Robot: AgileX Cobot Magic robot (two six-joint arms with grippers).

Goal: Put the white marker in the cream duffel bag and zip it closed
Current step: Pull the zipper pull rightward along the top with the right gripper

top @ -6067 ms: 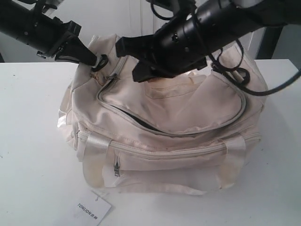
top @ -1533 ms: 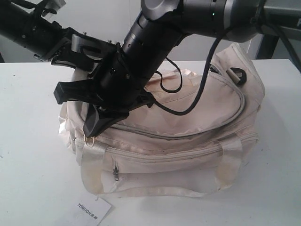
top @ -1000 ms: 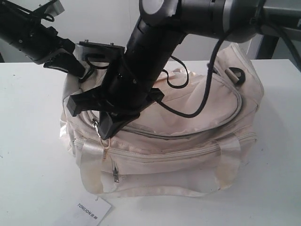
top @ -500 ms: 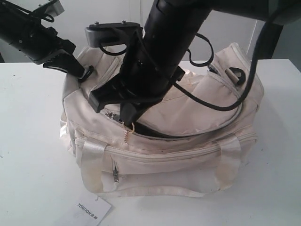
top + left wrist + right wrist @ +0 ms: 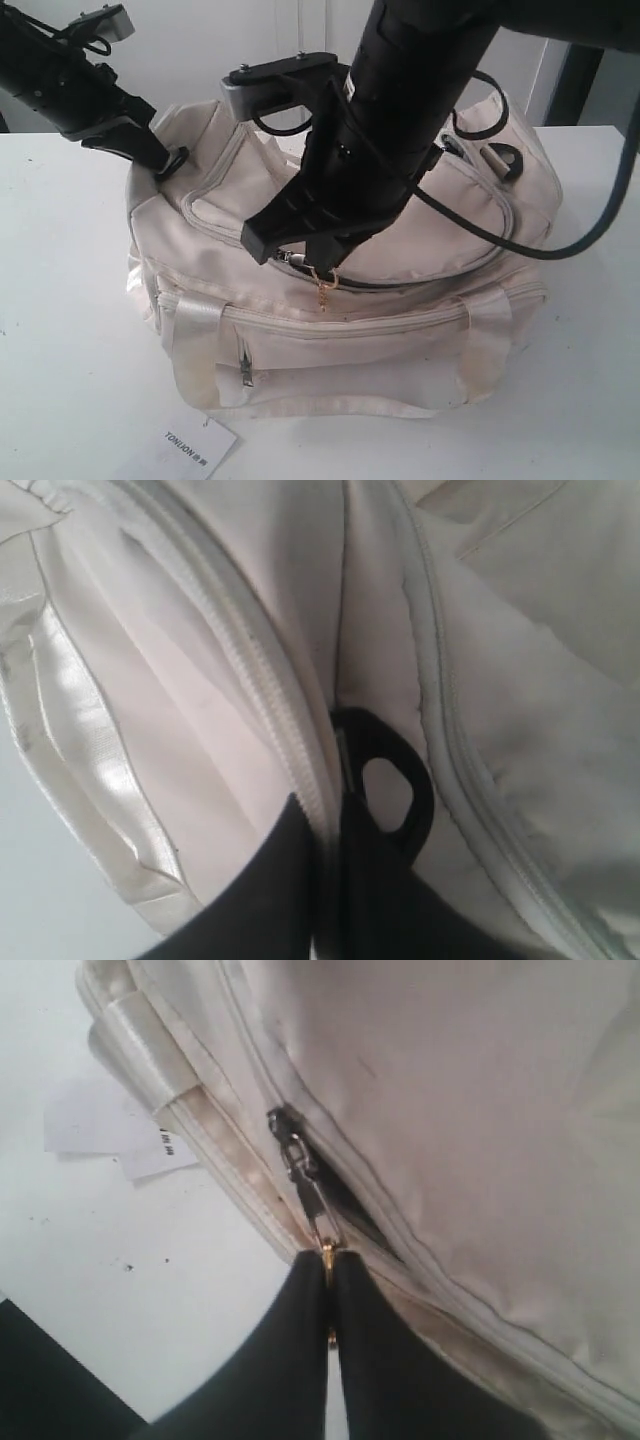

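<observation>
exterior view: the cream duffel bag [image 5: 400, 340] sits on the white surface [image 5: 70, 330], its long axis running left to right. the right hand [image 5: 318, 262] reaches across to the bag's front top and is pinched closed on the zipper pull [image 5: 322, 275], a small gold chain [image 5: 325, 292] dangling below it. a dark gap [image 5: 400, 283] runs along the zipper to the right of the pull, so closing likely means dragging toward the bag's right end. the left hand [image 5: 165, 160] is at the bag's upper left end. a paper tag [image 5: 195, 445] lies in front.

left wrist view: the left hand [image 5: 330, 820] is clamped on a black d-ring [image 5: 395, 790] beside the closed zipper track, anchoring that end.

right wrist view: the right hand [image 5: 325, 1255] grips the zipper pull [image 5: 312, 1205] below the slider [image 5: 288, 1138], with the dark opening [image 5: 355, 1215] just beside.

the white marker shows in no view; probably inside the bag, but i cannot tell.
</observation>
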